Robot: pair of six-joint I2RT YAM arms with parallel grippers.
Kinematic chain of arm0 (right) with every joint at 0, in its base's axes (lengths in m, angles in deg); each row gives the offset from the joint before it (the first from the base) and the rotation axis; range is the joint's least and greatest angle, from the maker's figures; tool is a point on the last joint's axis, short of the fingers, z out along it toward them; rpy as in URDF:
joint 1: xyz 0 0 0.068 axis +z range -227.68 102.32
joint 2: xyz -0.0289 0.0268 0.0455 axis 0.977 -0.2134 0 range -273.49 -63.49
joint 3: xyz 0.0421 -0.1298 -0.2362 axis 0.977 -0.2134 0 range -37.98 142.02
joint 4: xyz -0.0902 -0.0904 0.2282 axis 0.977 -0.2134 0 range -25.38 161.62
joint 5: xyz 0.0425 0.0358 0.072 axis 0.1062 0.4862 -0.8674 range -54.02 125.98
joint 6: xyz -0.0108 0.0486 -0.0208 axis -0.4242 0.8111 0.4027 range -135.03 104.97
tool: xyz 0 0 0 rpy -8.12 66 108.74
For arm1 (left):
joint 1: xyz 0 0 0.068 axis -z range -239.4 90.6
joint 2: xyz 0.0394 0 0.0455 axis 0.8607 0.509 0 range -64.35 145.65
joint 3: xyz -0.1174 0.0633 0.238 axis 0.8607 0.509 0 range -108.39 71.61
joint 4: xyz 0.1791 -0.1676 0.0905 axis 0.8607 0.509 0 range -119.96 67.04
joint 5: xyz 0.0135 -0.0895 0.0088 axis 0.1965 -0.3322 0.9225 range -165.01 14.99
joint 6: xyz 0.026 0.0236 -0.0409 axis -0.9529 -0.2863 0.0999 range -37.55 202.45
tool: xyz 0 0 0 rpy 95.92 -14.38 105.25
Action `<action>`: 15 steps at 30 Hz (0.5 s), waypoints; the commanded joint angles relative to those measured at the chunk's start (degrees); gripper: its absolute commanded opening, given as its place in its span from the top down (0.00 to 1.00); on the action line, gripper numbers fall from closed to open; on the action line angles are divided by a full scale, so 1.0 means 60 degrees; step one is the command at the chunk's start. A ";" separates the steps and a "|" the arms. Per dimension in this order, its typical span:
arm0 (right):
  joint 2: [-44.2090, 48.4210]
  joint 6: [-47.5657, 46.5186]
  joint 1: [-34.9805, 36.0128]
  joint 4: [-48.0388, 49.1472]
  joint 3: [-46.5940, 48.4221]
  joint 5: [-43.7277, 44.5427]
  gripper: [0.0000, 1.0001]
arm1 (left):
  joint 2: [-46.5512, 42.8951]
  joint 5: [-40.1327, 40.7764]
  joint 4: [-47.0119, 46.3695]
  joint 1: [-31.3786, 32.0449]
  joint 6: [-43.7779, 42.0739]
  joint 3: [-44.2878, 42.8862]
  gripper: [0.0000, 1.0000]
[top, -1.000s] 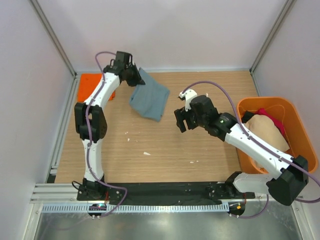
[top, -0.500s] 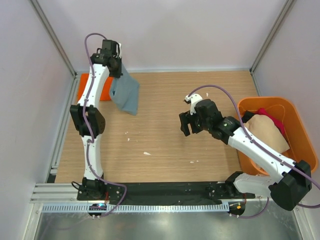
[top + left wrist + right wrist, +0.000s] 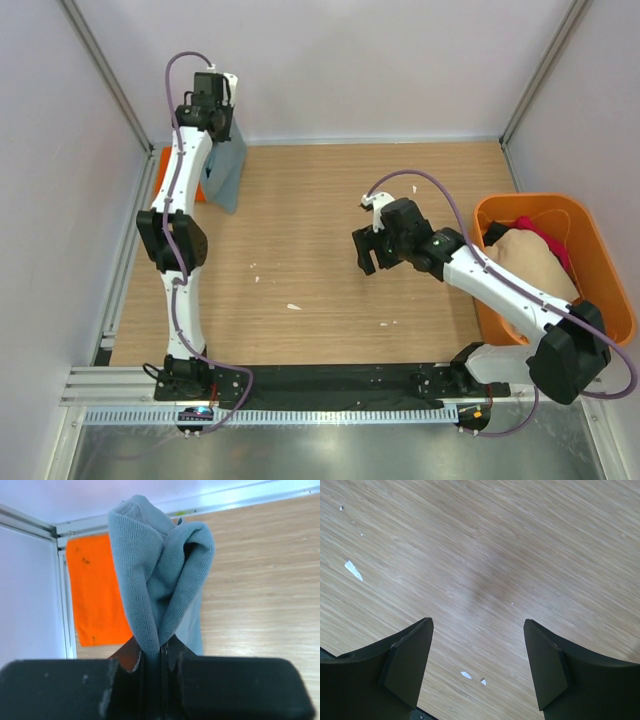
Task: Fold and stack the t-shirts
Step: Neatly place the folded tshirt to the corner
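Note:
My left gripper (image 3: 222, 132) is shut on the folded grey-blue t-shirt (image 3: 226, 172), which hangs from it at the far left of the table. In the left wrist view the cloth (image 3: 157, 575) is pinched between the closed jaws of the left gripper (image 3: 161, 652). A folded orange t-shirt (image 3: 95, 592) lies flat in the far left corner, just left of and below the hanging shirt; it also shows in the top view (image 3: 170, 160). My right gripper (image 3: 366, 252) hangs open and empty above bare wood at mid-table, its fingertips (image 3: 409, 660) wide apart. A beige t-shirt (image 3: 530, 262) and a red one (image 3: 545, 238) lie in the tub.
An orange plastic tub (image 3: 600, 290) stands at the right edge of the table. White walls and metal frame rails (image 3: 110, 90) close in the left, back and right sides. Small white scraps (image 3: 353, 570) lie on the wood.
My left arm has swung the grey-blue t-shirt left and back, from mid-table to beside the orange shirt in the far left corner. My right gripper has shifted slightly, still open.

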State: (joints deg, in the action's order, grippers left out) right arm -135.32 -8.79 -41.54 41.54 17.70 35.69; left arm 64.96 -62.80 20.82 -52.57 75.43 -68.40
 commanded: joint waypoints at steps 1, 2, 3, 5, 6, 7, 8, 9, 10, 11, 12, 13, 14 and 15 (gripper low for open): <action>-0.0127 0.0117 -0.0047 0.0224 0.0402 -0.0214 0.21 | -0.0108 0.0309 -0.1389 -0.0186 -0.0440 -0.0643 1.00; -0.0185 0.0117 -0.0047 0.0239 0.0446 -0.0214 0.21 | -0.0064 0.0237 -0.1563 -0.0244 -0.0440 -0.0660 1.00; -0.0230 0.0117 -0.0047 0.0239 0.0461 -0.0214 0.21 | -0.0064 0.0178 -0.1681 -0.0274 -0.0455 -0.0646 1.00; -0.0332 0.0117 -0.0047 0.0268 0.0505 -0.0244 0.21 | 0.0023 0.0046 -0.1813 -0.0347 -0.0498 -0.0689 1.00; -0.0362 0.0117 -0.0047 0.0239 0.0563 -0.0244 0.21 | 0.0053 -0.0041 -0.1828 -0.0376 -0.0499 -0.0747 1.00; -0.0405 0.0117 -0.0047 0.0253 0.0578 -0.0244 0.21 | 0.0083 -0.0115 -0.1828 -0.0406 -0.0484 -0.0777 1.00; -0.0464 0.0103 -0.0047 0.0239 0.0593 -0.0215 0.21 | 0.0097 -0.0188 -0.1843 -0.0464 -0.0455 -0.0748 1.00; -0.0479 0.0088 -0.0047 0.0239 0.0636 -0.0200 0.21 | 0.0098 -0.0218 -0.1799 -0.0494 -0.0440 -0.0719 1.00; -0.0508 0.0088 -0.0047 0.0224 0.0651 -0.0185 0.21 | 0.0083 -0.0175 -0.1799 -0.0508 -0.0440 -0.0646 1.00; -0.0581 0.0059 -0.0061 0.0224 0.0666 -0.0185 0.21 | 0.0068 -0.0160 -0.1814 -0.0538 -0.0455 -0.0529 1.00; -0.0596 0.0059 -0.0047 0.0253 0.0695 -0.0185 0.20 | 0.0068 -0.0131 -0.1828 -0.0552 -0.0498 -0.0485 1.00; -0.0640 0.0073 -0.0047 0.0283 0.0695 -0.0185 0.20 | 0.0068 -0.0087 -0.1857 -0.0552 -0.0586 -0.0441 1.00; -0.0684 0.0088 -0.0047 0.0297 0.0710 -0.0200 0.20 | 0.0068 -0.0072 -0.1887 -0.0581 -0.0616 -0.0455 1.00; -0.0771 0.0073 -0.0047 0.0312 0.0739 -0.0214 0.20 | 0.0054 -0.0086 -0.1959 -0.0611 -0.0601 -0.0469 1.00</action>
State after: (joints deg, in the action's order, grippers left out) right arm -139.19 -8.77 -41.54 41.63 19.56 34.75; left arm 66.21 -63.56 15.14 -55.72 73.46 -69.64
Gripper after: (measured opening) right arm 0.794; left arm 0.078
